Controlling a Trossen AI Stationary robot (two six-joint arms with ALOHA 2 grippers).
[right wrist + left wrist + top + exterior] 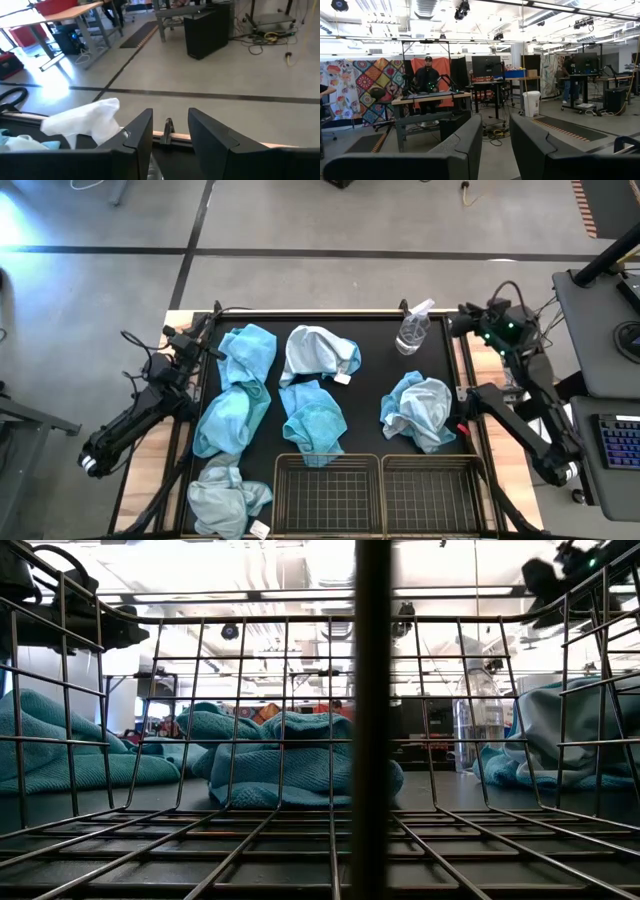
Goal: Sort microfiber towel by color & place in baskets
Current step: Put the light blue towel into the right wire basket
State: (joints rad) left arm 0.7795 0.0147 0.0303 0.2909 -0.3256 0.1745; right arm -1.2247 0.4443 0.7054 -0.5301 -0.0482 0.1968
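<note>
1. The black table (365,330) has six towel piles lying on it, and none of them is in a basket yet.
2. A bright turquoise towel (247,350) lies near the left gripper (212,350). Another turquoise towel (232,418) touches it, closer to the baskets.
3. A pale grey-blue towel (318,352) with a small white tag sits in the middle, and a turquoise towel (313,420) lies just beside it, right at the rim of the left basket (328,492).
4. A mixed pile (420,410) — pale on top, blue below — lies near the right basket (432,492).
5. One more pale towel (228,502) sits to the left of the left basket.
6. A clear spray bottle (413,328) stands at the far side, near the right gripper (462,320).
7. Both baskets sit side by side, touching, at the near edge.
8. Both grippers hang off the table's far corners — fingers apart, grasping nothing.
</note>
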